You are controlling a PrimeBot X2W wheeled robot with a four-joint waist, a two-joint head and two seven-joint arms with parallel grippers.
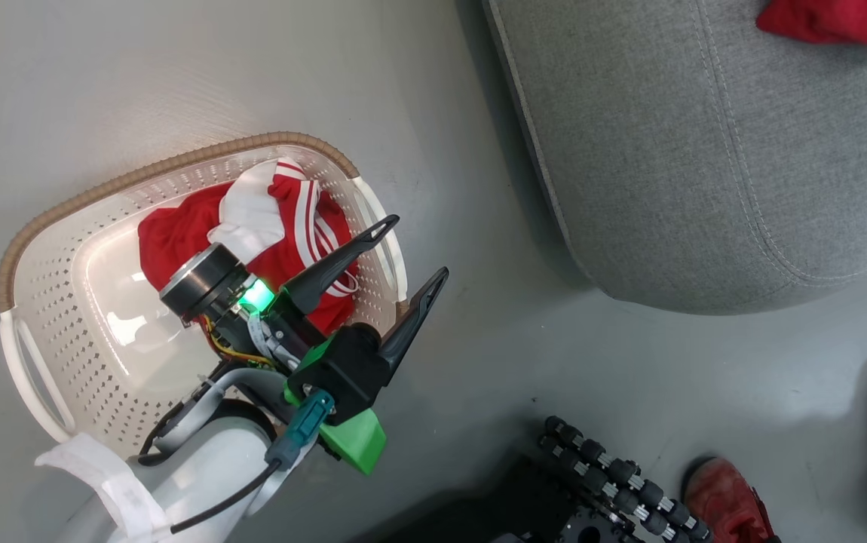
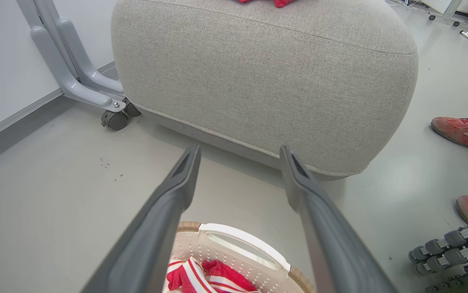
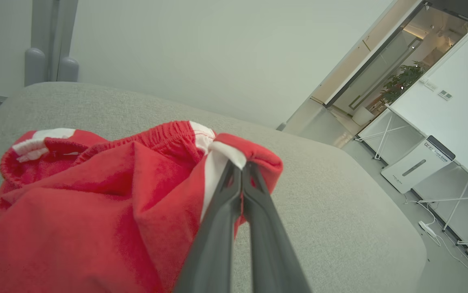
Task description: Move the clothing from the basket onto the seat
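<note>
A red garment with white stripes (image 1: 177,237) lies bunched in the right half of the cream basket (image 1: 177,162). My left gripper (image 1: 417,246) hangs open above the basket's right handle, with nothing between its fingers. In the left wrist view that gripper (image 2: 239,149) points at the grey seat (image 2: 258,81), with the basket (image 2: 238,236) and the garment (image 2: 217,278) below it. Another red garment (image 3: 95,203) with an elastic waistband lies on the seat (image 3: 340,211). My right gripper (image 3: 240,165) is shut on its white-striped fold. The head view shows that garment (image 1: 833,23) at the seat's (image 1: 667,151) far corner.
A person's red shoes (image 1: 720,498) stand on the floor at the lower right, close to my base's black rollers (image 1: 622,475). A grey wheeled frame (image 2: 79,81) stands beside the seat near the wall. Bare grey floor separates the basket from the seat.
</note>
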